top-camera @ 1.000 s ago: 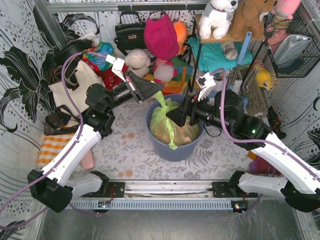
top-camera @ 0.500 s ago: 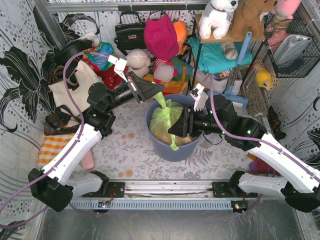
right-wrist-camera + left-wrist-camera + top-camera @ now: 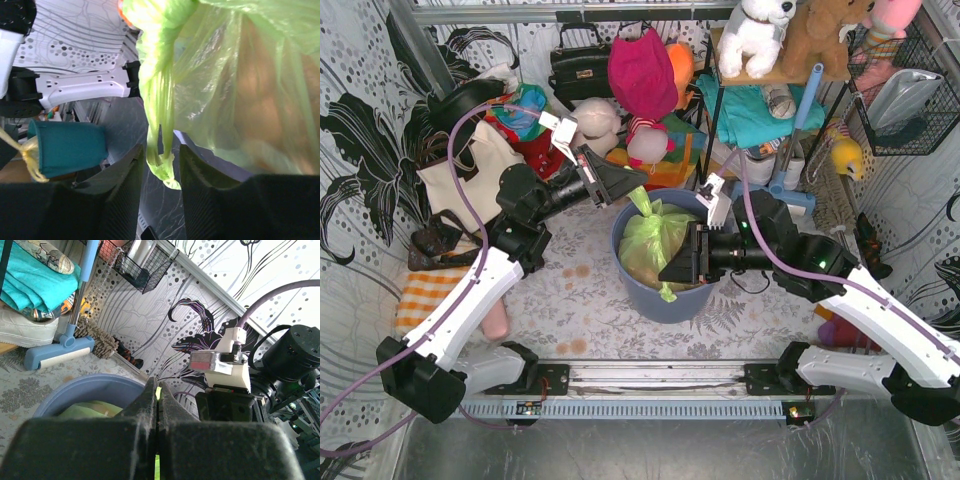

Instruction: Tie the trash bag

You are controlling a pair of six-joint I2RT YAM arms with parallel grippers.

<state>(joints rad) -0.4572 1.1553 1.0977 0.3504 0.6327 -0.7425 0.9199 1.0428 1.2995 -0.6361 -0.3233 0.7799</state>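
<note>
The trash bag, lime-green and translucent with tan paper showing through, sits in the blue-grey bin. My left gripper is above the bin's far-left rim, shut on the bag's upper twisted strip. A green sliver shows between the closed left gripper jaws. My right gripper is at the bag's front. In the right wrist view the bag's hanging tail dangles between the right gripper fingers. Those jaws are open, with a gap on each side of the tail.
A cream tote bag leans at the left, with an orange striped cloth below it. Stuffed toys and a black handbag crowd the back. A shelf with teal cloth and a blue brush stand right of the bin.
My right gripper has moved down along the bag's front to the hanging tail, and its jaws have narrowed. The left gripper has kept its hold, nearly still.
</note>
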